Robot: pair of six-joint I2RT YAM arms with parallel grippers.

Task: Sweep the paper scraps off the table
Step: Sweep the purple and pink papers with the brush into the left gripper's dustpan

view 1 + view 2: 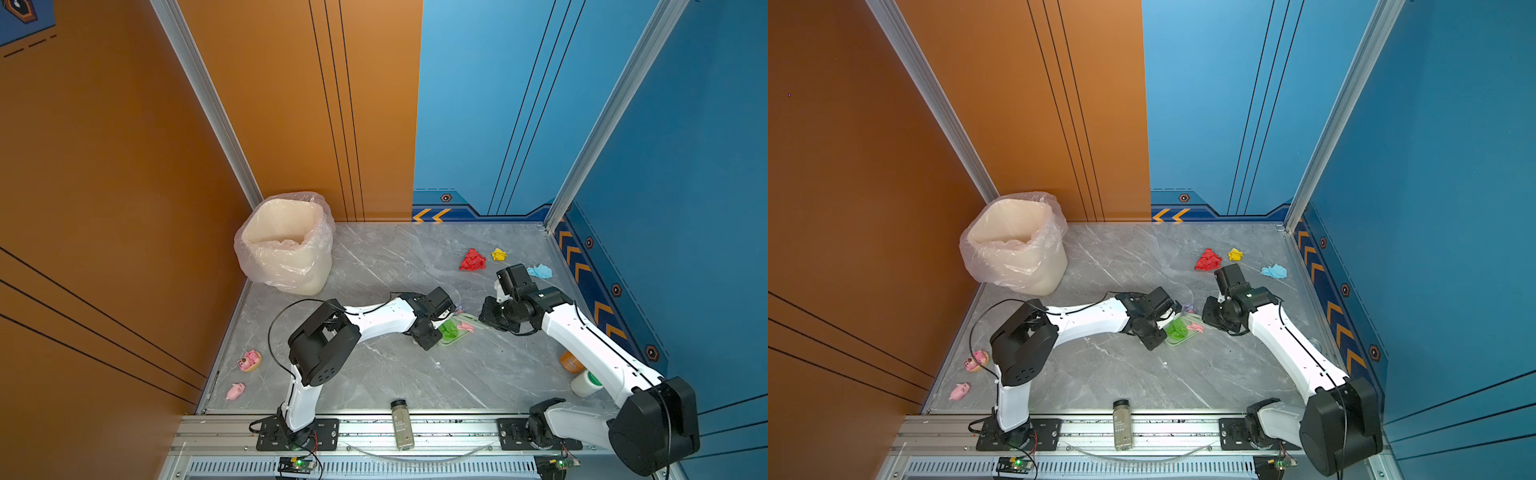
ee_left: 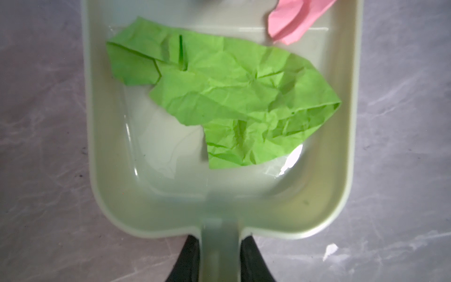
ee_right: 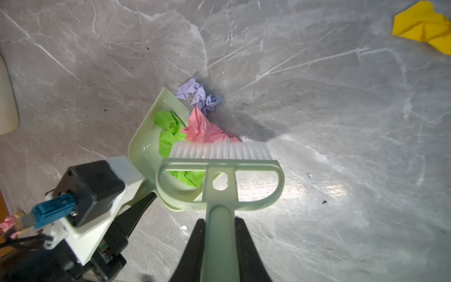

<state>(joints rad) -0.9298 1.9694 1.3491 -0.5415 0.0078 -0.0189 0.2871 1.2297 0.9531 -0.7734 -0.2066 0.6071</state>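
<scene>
My left gripper (image 2: 219, 239) is shut on the handle of the pale green dustpan (image 2: 102, 122), which lies flat on the table (image 1: 374, 374). A bright green scrap (image 2: 231, 92) and a pink scrap (image 3: 202, 127) lie in the pan. A lilac scrap (image 3: 199, 96) sits at the pan's lip. My right gripper (image 3: 219, 221) is shut on the brush (image 3: 219, 151), whose bristles rest at the pan's mouth against the pink scrap. Farther back on the table lie a red scrap (image 1: 472, 261), a yellow scrap (image 1: 498, 254) and a light blue scrap (image 1: 540, 271).
A bin lined with a plastic bag (image 1: 286, 245) stands at the back left corner. Two pink pig figurines (image 1: 249, 360) (image 1: 235, 390) lie at the front left. A bottle (image 1: 402, 424) lies on the front rail. Orange and white containers (image 1: 577, 372) sit under my right arm.
</scene>
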